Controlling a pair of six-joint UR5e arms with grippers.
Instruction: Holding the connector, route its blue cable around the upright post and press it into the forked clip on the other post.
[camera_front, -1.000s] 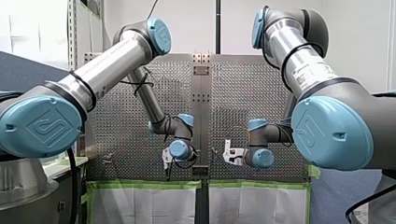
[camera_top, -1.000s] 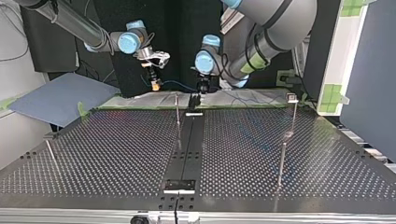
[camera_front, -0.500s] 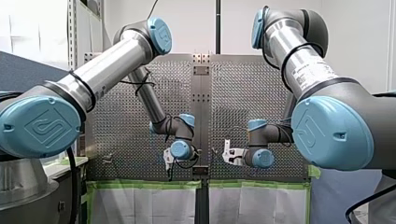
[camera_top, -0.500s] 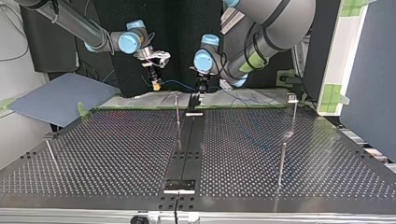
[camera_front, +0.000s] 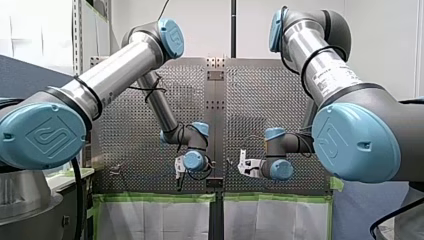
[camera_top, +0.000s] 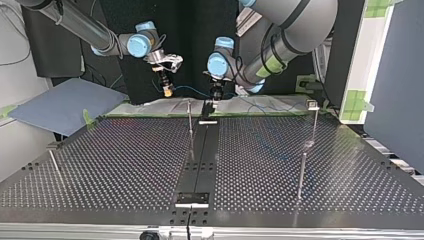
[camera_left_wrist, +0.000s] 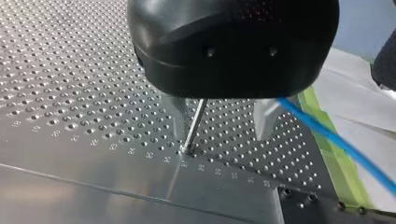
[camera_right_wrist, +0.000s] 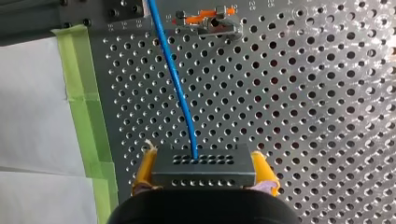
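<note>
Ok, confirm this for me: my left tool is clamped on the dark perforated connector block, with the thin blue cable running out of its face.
Not quite. It is my right tool that is clamped on the dark perforated connector block, with its yellow pads on either side, as the right wrist view shows. The thin blue cable does run out of its face.

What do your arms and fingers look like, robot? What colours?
Both my left arm and my right arm are shiny silver tubes with grey joints and round light-blue caps bearing a logo. Thin black cables wrap them; the right one has a printed label. On my left gripper, a rounded black body carries two pale metal fingers; my right gripper has yellow pads.
</note>
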